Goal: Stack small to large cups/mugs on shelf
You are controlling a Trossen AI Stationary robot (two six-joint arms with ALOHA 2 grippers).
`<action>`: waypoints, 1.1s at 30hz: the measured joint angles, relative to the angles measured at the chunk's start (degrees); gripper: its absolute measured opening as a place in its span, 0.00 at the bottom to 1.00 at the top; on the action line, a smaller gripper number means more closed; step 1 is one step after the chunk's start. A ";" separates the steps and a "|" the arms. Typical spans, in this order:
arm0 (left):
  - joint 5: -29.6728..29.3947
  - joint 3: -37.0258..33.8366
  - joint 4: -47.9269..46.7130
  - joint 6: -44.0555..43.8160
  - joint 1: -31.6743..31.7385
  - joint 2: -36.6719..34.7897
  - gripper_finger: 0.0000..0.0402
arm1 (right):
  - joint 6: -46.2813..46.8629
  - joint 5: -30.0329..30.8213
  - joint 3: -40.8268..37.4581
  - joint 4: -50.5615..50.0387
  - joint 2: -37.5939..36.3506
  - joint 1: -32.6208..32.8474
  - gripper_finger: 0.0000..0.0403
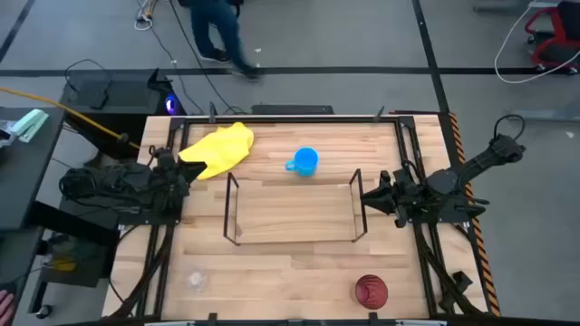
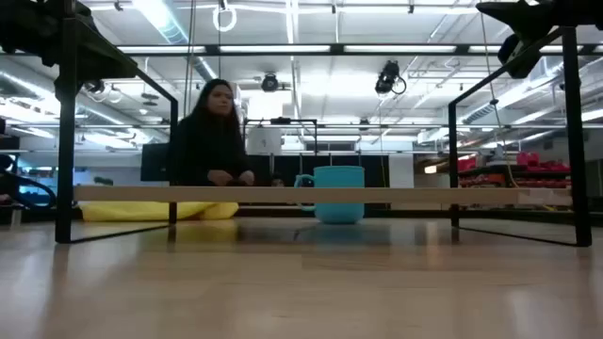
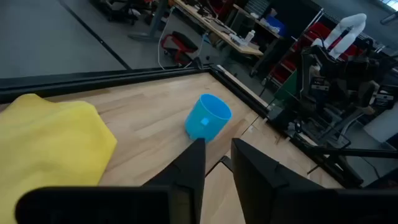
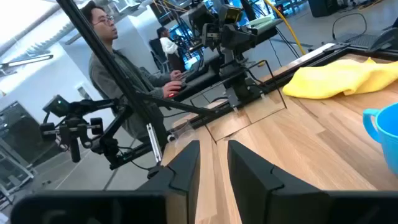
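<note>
The blue mug [image 1: 304, 161] stands upright on the table beyond the black wire shelf [image 1: 232, 208], and it also shows in the left wrist view [image 3: 208, 117]. The dark red cup [image 1: 371, 291] stands near the front edge at the right. The clear cup [image 1: 195, 280] stands near the front left. My left gripper [image 1: 188, 178] waits at the shelf's left end. My right gripper [image 1: 367, 199] waits at its right end. Both are empty, with a narrow gap between the fingers [image 3: 217, 155] [image 4: 214, 155].
A yellow cloth [image 1: 217, 148] lies at the far left, next to my left gripper. Black rails [image 1: 412, 163] run along the table edges. A person [image 2: 212, 141] is at a desk beyond the table, and another walks past its far side [image 1: 217, 32].
</note>
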 joint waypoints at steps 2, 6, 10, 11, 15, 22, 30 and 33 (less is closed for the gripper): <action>0.00 -0.01 -0.01 0.00 0.02 0.00 0.20 | -0.01 0.00 0.00 0.00 0.00 -0.01 0.22; 0.00 0.00 0.00 0.00 0.01 0.00 0.19 | -0.01 0.00 0.00 0.00 0.01 0.00 0.22; 0.00 -0.02 -0.01 0.00 0.01 0.00 0.20 | -0.02 0.00 0.00 0.00 0.00 0.00 0.22; -0.01 -0.01 -0.01 0.00 0.02 0.00 0.20 | 0.00 0.00 0.00 0.00 0.00 -0.01 0.22; 0.00 -0.02 -0.01 0.00 0.02 0.00 0.21 | -0.02 0.00 0.00 0.00 0.01 0.00 0.22; 0.00 0.00 -0.02 0.00 0.02 0.00 0.19 | 0.00 -0.01 0.00 0.00 0.02 0.00 0.22; 0.00 -0.02 -0.01 0.00 0.02 0.00 0.21 | -0.02 0.00 0.00 0.00 0.00 0.00 0.22; 0.00 -0.01 -0.01 0.00 0.02 0.00 0.22 | 0.00 0.00 0.00 0.00 0.01 -0.01 0.22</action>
